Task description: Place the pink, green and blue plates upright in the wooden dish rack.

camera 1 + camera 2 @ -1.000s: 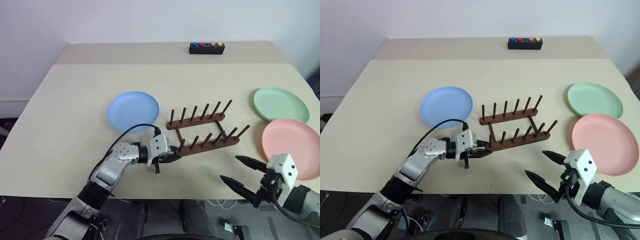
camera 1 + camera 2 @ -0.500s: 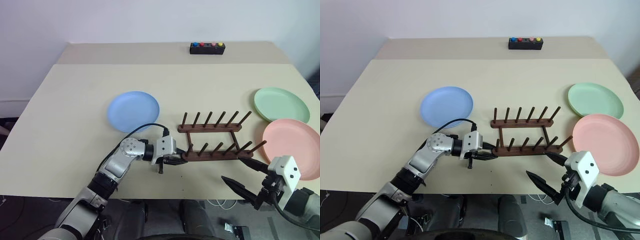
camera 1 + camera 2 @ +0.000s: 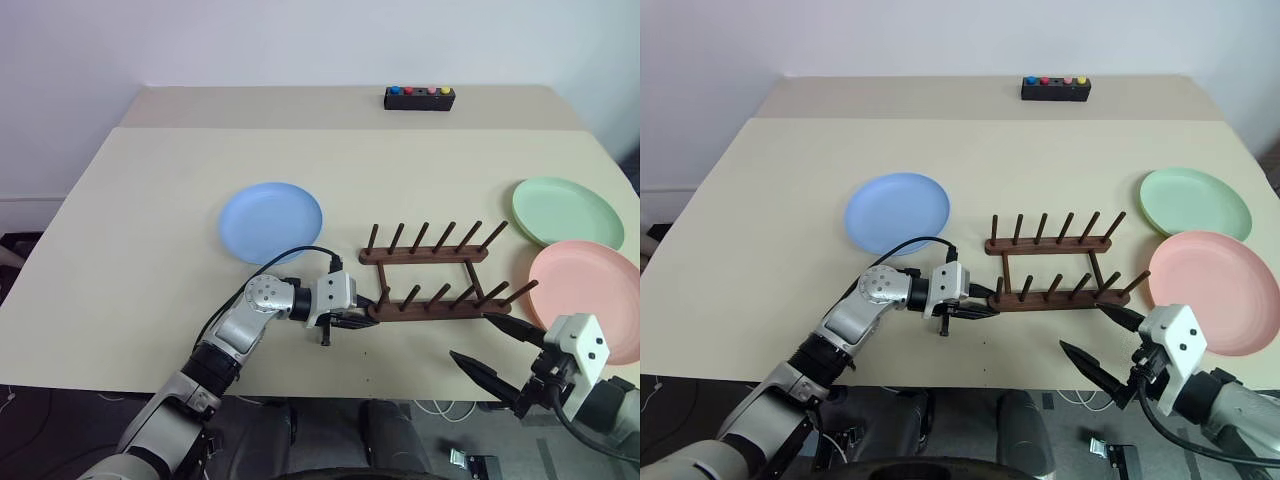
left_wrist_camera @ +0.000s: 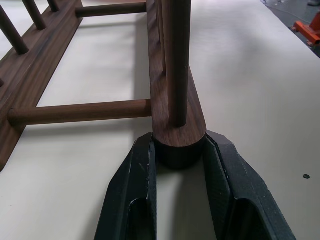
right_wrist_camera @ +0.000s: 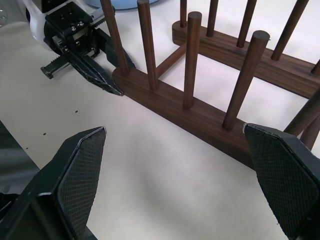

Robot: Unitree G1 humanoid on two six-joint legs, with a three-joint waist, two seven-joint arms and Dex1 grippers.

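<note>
- Beige table (image 3: 150,200): blue plate (image 3: 271,221), wooden dish rack (image 3: 435,278), green plate (image 3: 566,211), pink plate (image 3: 587,297).
- Black button box (image 3: 419,98) at far edge.

Pink plate (image 3: 585,298) is clipped by the frame edge at 3 o'clock in the left eye view, and its near rim is covered by the right gripper (image 3: 498,346) housing. Button box (image 3: 1055,88) labels at 12 o'clock are too small to be read. In the left wrist view, the wooden dish rack (image 4: 75,65) is cut off at the edge, so the far pegs are not seen.
</note>
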